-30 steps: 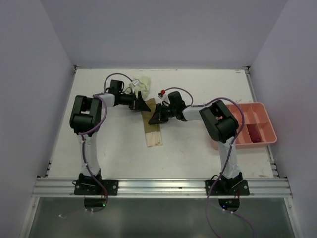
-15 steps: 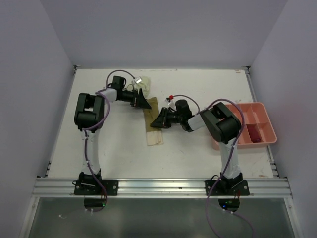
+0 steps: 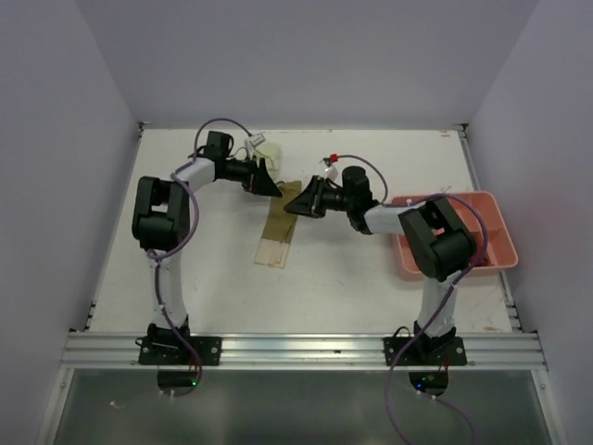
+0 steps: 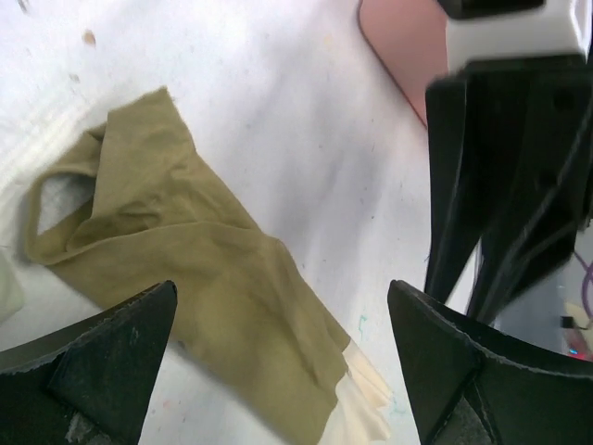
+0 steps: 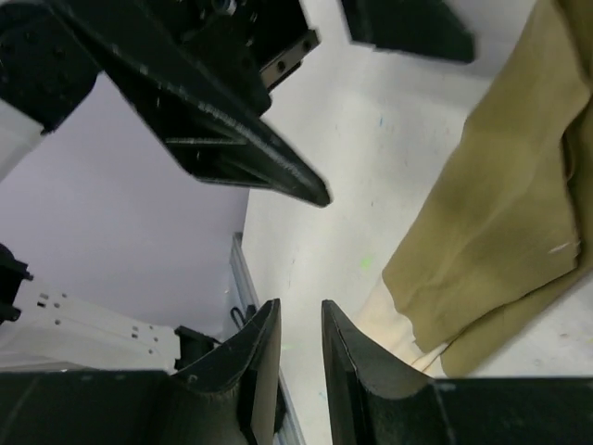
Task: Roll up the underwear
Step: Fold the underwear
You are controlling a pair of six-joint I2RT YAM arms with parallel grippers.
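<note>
The olive-tan underwear point(image 3: 280, 222) lies flat and slantwise on the table, with a cream garment point(image 3: 269, 254) showing under its near end. My left gripper point(image 3: 265, 178) is open wide just above the olive piece's far end; in the left wrist view the cloth point(image 4: 195, 269) lies between the fingers point(image 4: 102, 362). My right gripper point(image 3: 298, 198) hovers at the cloth's far right edge, jaws nearly together and empty point(image 5: 299, 306). The olive cloth point(image 5: 505, 204) lies to its left. A pale yellow-green garment point(image 3: 265, 151) sits behind the left gripper. Grey and dark red pieces are out of view.
The salmon-pink tray point(image 3: 482, 211) stands at the right, partly behind the right arm's elbow; its corner shows in the left wrist view point(image 4: 398, 51). The two grippers are close together, tips facing. White walls close the table on three sides.
Both grippers have moved toward the far side. The olive cloth's far end has been drawn back and to the right, so it now lies slanted. The right arm's elbow now covers part of the tray.
</note>
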